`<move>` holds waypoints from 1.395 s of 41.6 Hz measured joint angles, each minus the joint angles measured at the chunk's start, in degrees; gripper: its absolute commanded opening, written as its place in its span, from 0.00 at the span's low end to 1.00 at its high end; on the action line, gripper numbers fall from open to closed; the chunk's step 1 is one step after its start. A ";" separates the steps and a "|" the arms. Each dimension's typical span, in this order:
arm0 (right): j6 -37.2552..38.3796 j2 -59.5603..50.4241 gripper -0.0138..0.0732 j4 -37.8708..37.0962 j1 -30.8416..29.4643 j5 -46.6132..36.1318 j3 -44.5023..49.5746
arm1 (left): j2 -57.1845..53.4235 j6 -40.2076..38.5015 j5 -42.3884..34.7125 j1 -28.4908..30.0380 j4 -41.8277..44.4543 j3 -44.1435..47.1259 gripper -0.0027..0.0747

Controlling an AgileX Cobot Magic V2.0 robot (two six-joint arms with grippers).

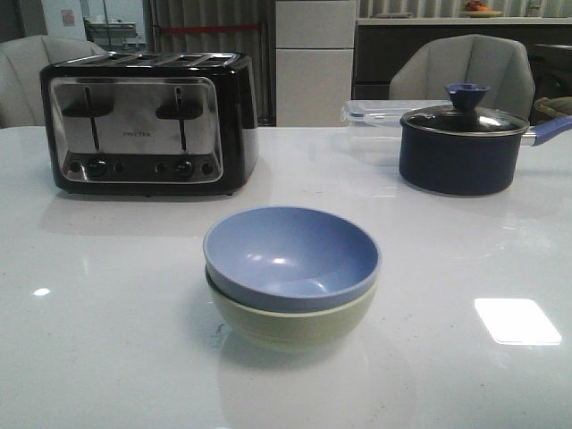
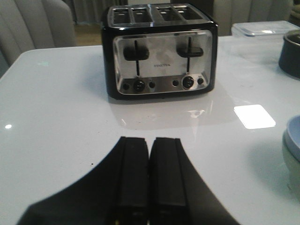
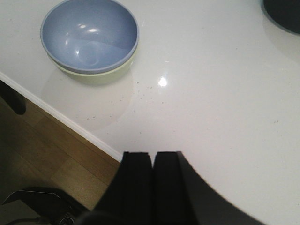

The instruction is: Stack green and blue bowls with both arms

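Observation:
The blue bowl [image 1: 290, 255] sits nested inside the green bowl [image 1: 295, 323] in the middle of the white table. The stack also shows in the right wrist view, blue bowl [image 3: 89, 35] over green bowl [image 3: 101, 75], near the table's front edge. A sliver of both bowls [image 2: 293, 154] shows at the edge of the left wrist view. My left gripper [image 2: 150, 140] is shut and empty, above bare table in front of the toaster. My right gripper [image 3: 152, 153] is shut and empty, over the table's front edge, apart from the bowls. Neither arm shows in the front view.
A black and chrome toaster [image 1: 147, 121] stands at the back left. A dark navy pot with a glass lid [image 1: 465, 143] stands at the back right, with a clear plastic container [image 1: 375, 121] behind it. Chairs stand beyond the table. Wooden floor [image 3: 42, 150] lies below the front edge.

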 measured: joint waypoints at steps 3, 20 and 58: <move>0.00 0.00 0.22 0.00 0.00 0.00 0.00 | -3.19 0.00 -2.91 2.15 -0.40 4.01 0.15; 0.00 0.00 0.22 0.00 0.00 0.10 0.00 | -7.20 0.00 -19.31 5.08 -0.76 13.88 0.15; 0.00 0.00 0.22 0.00 0.00 0.29 0.00 | -7.20 2.68 -20.29 5.81 -1.72 13.88 0.15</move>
